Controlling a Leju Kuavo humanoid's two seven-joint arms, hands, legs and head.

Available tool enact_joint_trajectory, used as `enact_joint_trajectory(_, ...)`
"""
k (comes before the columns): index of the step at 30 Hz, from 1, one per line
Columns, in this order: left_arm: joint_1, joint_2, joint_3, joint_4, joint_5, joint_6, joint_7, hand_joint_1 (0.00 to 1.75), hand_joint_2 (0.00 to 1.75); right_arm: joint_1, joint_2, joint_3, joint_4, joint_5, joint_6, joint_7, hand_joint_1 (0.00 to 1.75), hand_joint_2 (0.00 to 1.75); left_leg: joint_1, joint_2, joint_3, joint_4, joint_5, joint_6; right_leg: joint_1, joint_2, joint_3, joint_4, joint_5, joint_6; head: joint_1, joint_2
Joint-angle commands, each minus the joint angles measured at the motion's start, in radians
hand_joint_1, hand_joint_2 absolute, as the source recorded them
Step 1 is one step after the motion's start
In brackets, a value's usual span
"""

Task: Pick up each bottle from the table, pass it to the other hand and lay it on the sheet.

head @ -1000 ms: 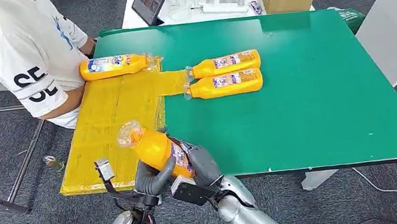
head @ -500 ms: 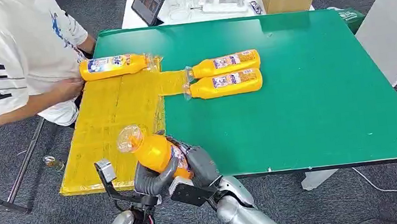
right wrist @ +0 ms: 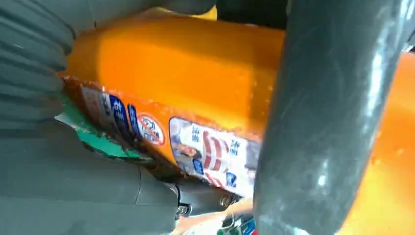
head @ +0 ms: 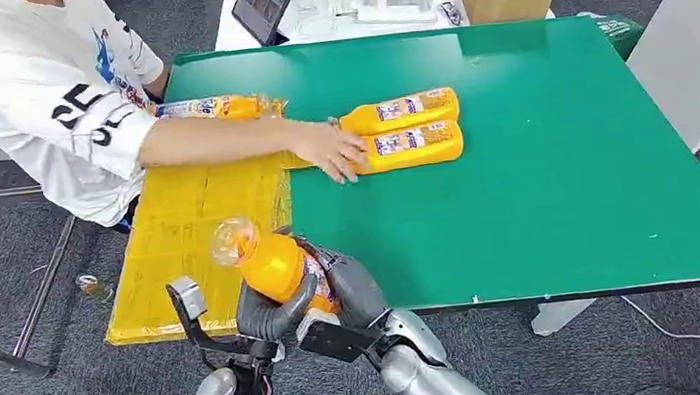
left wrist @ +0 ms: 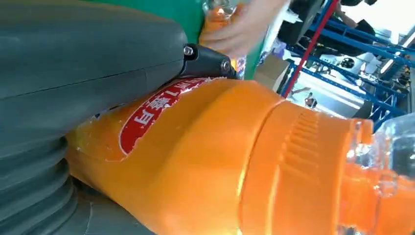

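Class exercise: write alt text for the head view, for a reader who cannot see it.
Both robot hands, left hand and right hand, grip one orange bottle at the green table's near edge. A person's hand rests on two orange bottles lying beside the yellow sheet.

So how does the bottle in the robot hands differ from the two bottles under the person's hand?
The held bottle is off the table, tilted cap-up, gripped by the left robot hand and right robot hand. The two bottles lie flat, side by side, on the green table. All are orange, labelled.
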Motion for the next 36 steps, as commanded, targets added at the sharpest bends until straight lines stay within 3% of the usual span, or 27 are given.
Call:
enact_joint_trajectory(1, -0.079, -0.008, 0.010, -0.077, -0.077, 0.123, -0.043, 1.75, 1.75, 0.036, -0.045, -0.028, -0.125, -0.022, 0.019, 0.044, 0.00, 0.00, 0.000, -0.002, 0.001, 0.001, 0.000, 0.001, 0.001, -0.004, 0.002, 0.000, -0.001, -0.002, 0.000, 0.000)
enact_joint_trajectory(7, -0.104, -0.024, 0.065, -0.106, -0.142, 0.281, -0.083, 1.75, 1.75, 0.062, -0.058, -0.057, -0.206, -0.040, 0.014, 0.053, 0.00, 0.00, 0.001, -0.001, 0.003, 0.001, -0.001, 0.002, 0.002, -0.003, 0.005, -0.001, -0.001, -0.003, 0.000, 0.000)
enact_joint_trajectory(23, -0.135, -0.021, 0.111, -0.067, -0.230, 0.507, -0.143, 1.75, 1.75, 0.097, -0.056, -0.096, -0.318, -0.105, -0.007, 0.034, 0.00, 0.00, 0.001, 0.000, 0.004, 0.000, -0.001, 0.002, 0.001, -0.001, 0.006, -0.001, -0.001, -0.003, 0.000, 0.000)
enact_joint_trajectory(25, -0.146, -0.004, 0.107, -0.042, -0.338, 0.611, -0.193, 1.75, 1.75, 0.108, -0.052, -0.105, -0.363, -0.121, -0.039, 0.008, 0.00, 0.00, 0.000, -0.001, 0.004, 0.000, -0.001, 0.001, 0.001, -0.001, 0.005, -0.001, -0.001, -0.003, 0.000, 0.000)
enact_joint_trajectory(29, -0.155, 0.005, 0.127, 0.003, -0.359, 0.602, -0.184, 1.75, 1.75, 0.147, -0.046, -0.147, -0.520, -0.206, -0.071, -0.009, 0.00, 0.00, 0.000, -0.001, 0.003, 0.000, -0.001, 0.001, 0.001, -0.001, 0.004, 0.000, -0.001, -0.002, 0.000, 0.000)
enact_joint_trajectory(32, -0.152, 0.004, 0.123, 0.005, -0.364, 0.598, -0.186, 1.75, 1.75, 0.153, -0.046, -0.156, -0.537, -0.218, -0.074, -0.008, 0.00, 0.00, 0.001, 0.000, 0.005, -0.001, -0.002, 0.002, 0.002, -0.001, 0.007, -0.001, -0.001, -0.003, 0.000, 0.000)
enact_joint_trajectory(36, -0.157, 0.016, 0.100, 0.042, -0.492, 0.689, -0.207, 1.75, 1.75, 0.181, -0.034, -0.208, -0.641, -0.319, -0.115, -0.057, 0.00, 0.00, 0.000, -0.001, 0.003, -0.001, -0.001, 0.001, 0.001, -0.002, 0.005, -0.001, -0.001, -0.003, 0.000, 0.000)
